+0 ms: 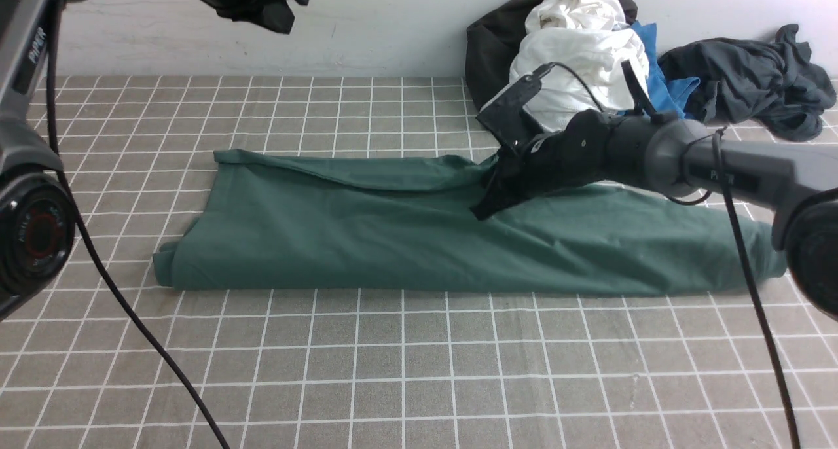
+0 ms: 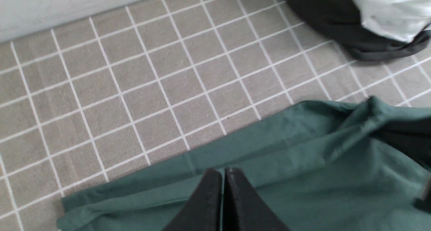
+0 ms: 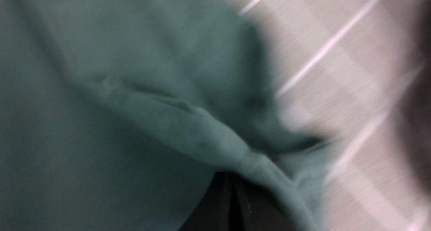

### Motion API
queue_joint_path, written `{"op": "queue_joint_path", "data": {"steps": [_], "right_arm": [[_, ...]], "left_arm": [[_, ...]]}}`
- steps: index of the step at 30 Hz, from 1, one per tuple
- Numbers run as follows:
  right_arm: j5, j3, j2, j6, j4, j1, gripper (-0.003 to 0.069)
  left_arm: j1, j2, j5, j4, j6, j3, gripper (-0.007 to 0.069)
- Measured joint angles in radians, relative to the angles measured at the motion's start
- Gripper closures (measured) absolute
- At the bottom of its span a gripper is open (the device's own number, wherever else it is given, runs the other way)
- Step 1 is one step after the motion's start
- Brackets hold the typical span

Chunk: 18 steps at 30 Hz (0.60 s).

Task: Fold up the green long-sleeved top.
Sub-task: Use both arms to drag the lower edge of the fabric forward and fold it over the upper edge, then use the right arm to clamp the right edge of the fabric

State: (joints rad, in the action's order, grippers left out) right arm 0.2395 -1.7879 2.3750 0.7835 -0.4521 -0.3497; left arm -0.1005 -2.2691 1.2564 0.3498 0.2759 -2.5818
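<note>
The green long-sleeved top lies across the middle of the checked table as one long band running left to right, its near edge fairly straight and its far edge looser. A raised peak of cloth stands where the right gripper meets it. The main risk is at that peak. If the closed tips have caught a fold, any pull towards the right or far side would probably drag the upper layer off the lower one and skew the band. If they have caught nothing, a brushing move could wrinkle the far edge anyway. The heap of other clothes at the far right, with a white garment on top and a dark charcoal garment beside it, sits just beyond the arm, so a wide swing could snag it. The right arm reaches in low from the right, its wrist angled down to the far edge of the top near the middle. Its jaws are pressed together with a ridge of cloth bunched at the tips, and the blurred wrist view does not show whether any fabric is pinched. The left gripper hangs high over the left part of the top, its jaws closed on nothing, well clear of the cloth.
</note>
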Motion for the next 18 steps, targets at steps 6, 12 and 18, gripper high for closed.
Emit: {"op": "queue_joint_path", "data": {"steps": [6, 12, 18], "right_arm": [[-0.046, -0.113, 0.009, -0.076, -0.116, 0.086, 0.0618], [0.417, -0.157, -0.129, -0.217, -0.029, 0.188, 0.0520], [0.836, -0.166, -0.236, -0.533, 0.265, 0.275, 0.0484]], "left_arm": [[-0.005, 0.269, 0.000, -0.067, 0.048, 0.249, 0.0632], [-0.005, 0.628, -0.004, -0.186, 0.042, 0.659, 0.0632], [-0.005, 1.044, -0.232, -0.210, -0.016, 1.223, 0.0632]]}}
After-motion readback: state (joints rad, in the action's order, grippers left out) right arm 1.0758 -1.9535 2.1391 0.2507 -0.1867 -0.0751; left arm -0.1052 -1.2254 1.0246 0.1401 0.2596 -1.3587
